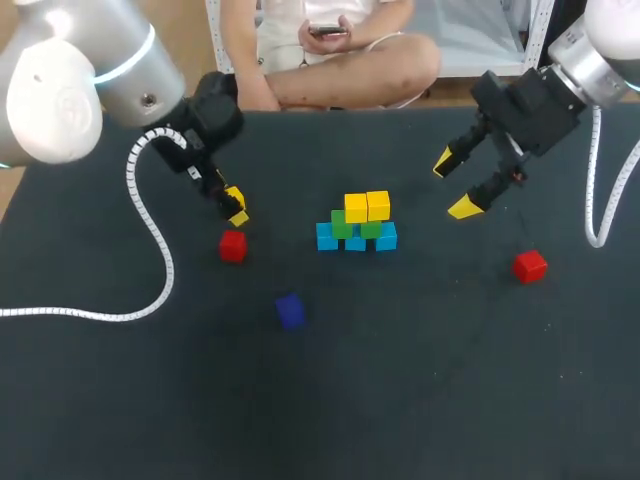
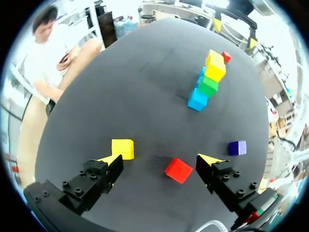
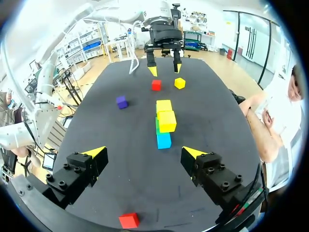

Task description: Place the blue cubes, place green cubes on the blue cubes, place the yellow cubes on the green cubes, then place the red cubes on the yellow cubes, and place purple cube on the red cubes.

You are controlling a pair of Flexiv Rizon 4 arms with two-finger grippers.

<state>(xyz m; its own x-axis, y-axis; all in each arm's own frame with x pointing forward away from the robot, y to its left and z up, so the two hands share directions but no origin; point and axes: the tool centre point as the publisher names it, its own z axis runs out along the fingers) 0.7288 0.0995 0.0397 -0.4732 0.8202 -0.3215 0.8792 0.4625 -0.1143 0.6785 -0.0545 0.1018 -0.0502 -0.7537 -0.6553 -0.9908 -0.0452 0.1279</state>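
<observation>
A stack stands mid-table: blue cubes [image 1: 327, 238] at the base, green cubes [image 1: 342, 224] on them, and two yellow cubes [image 1: 367, 206] on top. The same stack [image 2: 207, 82] lies far ahead in the left wrist view. My left gripper [image 1: 237, 208] hovers open just above a red cube [image 1: 232, 245]; that red cube [image 2: 178, 170] sits on the table below its fingers, untouched. A loose yellow cube [image 2: 122, 148] lies by one fingertip. My right gripper [image 1: 453, 185] hangs open and empty to the right of the stack [image 3: 165, 123]. A second red cube [image 1: 530, 266] lies below it. The purple cube [image 1: 290, 310] lies near the front.
A white coiled cable [image 1: 150, 235] from my left arm trails over the left of the dark table [image 1: 420, 400]. In the right wrist view my left gripper [image 3: 164, 69] shows beyond the stack, with the purple cube [image 3: 121, 102] to one side.
</observation>
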